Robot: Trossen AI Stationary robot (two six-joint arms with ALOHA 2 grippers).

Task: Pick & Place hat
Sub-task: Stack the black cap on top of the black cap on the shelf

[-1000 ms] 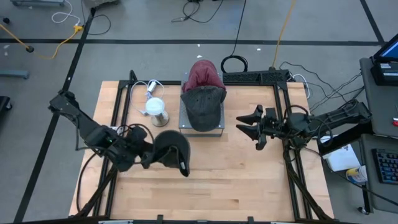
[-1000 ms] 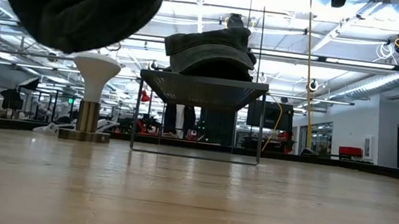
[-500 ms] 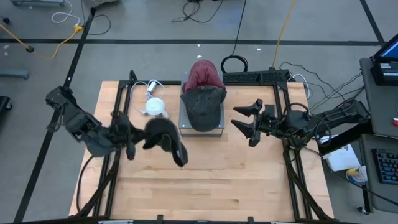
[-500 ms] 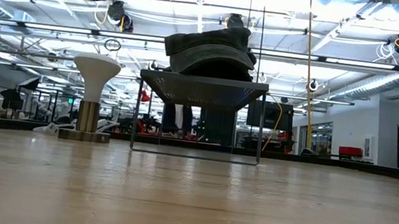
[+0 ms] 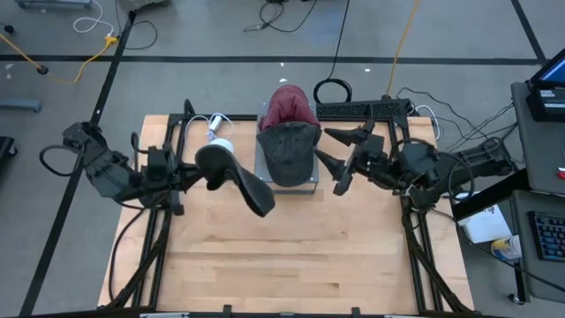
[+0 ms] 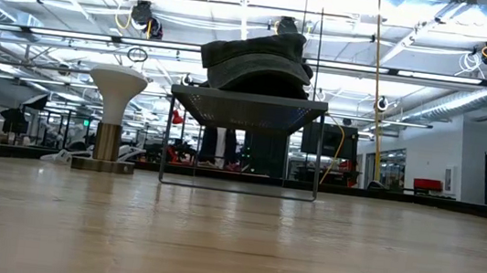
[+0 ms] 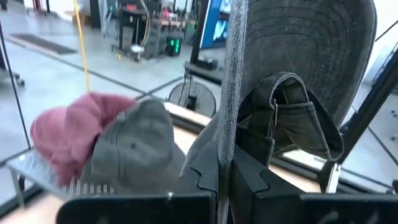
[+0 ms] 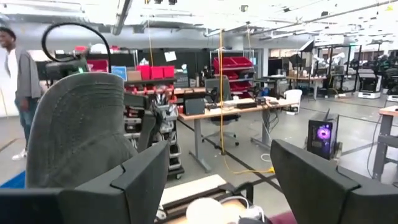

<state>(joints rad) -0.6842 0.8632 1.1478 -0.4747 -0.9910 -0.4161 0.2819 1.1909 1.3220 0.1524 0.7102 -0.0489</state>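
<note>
Pinched tight on a dark cap (image 5: 231,174), the left gripper (image 5: 192,173) holds it above the table (image 5: 291,256), just left of the rack (image 5: 309,181) bearing a grey cap (image 5: 290,150) and a red cap (image 5: 288,104). Right gripper (image 5: 334,162) gapes beside the rack.

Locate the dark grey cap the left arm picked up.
In the high view, the dark grey fabric cap hangs in the left end effector, above the table's left half, just left of the metal rack holding the grey and red hats.
</note>
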